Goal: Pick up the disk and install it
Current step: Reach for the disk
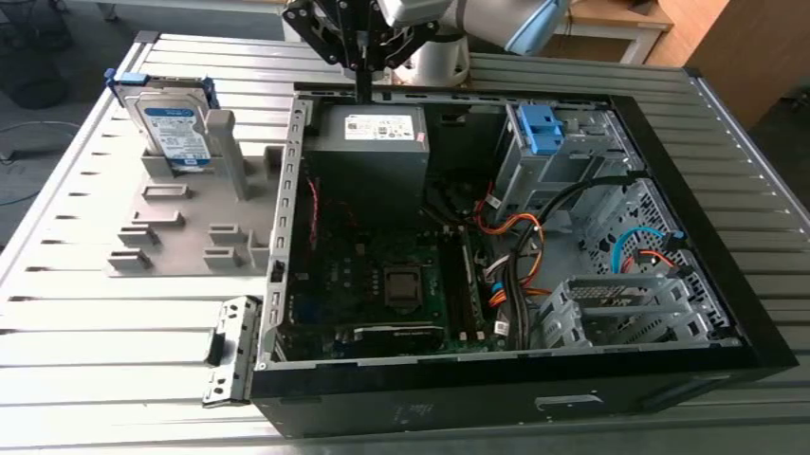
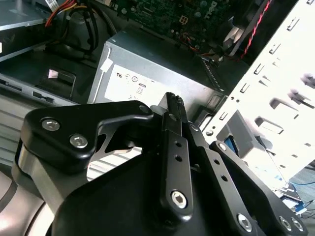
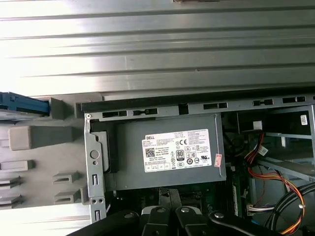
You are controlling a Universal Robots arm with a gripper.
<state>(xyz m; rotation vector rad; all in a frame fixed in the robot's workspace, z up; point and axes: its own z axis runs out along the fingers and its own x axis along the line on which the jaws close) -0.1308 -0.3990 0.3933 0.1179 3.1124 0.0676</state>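
Right up against the lens in the second wrist view sat the gripper point(image 2: 172, 101), black linkages folded in and its two thin fingers pinched together on nothing: clenched and empty. In the exterior view it hung at twelve o'clock, fingers aimed straight down just over the far rim of the computer case point(image 1: 506, 379), with the grey power supply point(image 1: 370, 142) right beneath it. The wrist looked vertical, the arm rising away behind it. And the disk point(image 1: 174, 128)? Over at ten o'clock in the exterior view, well apart from the gripper, standing on edge in a slot of the grey holder point(image 1: 165, 227) on the slatted metal table point(image 1: 76, 313). That upright stance made sense to me: it left the top edge and both flat faces free for a pinch from above. The case lay on its side with the panel off, so its bays faced upward, open to a straight descent. A blue bracket point(image 1: 538, 128) sat in the drive cage at one o'clock, probably the receiving end. By my reading, the pick-up had not yet begun.
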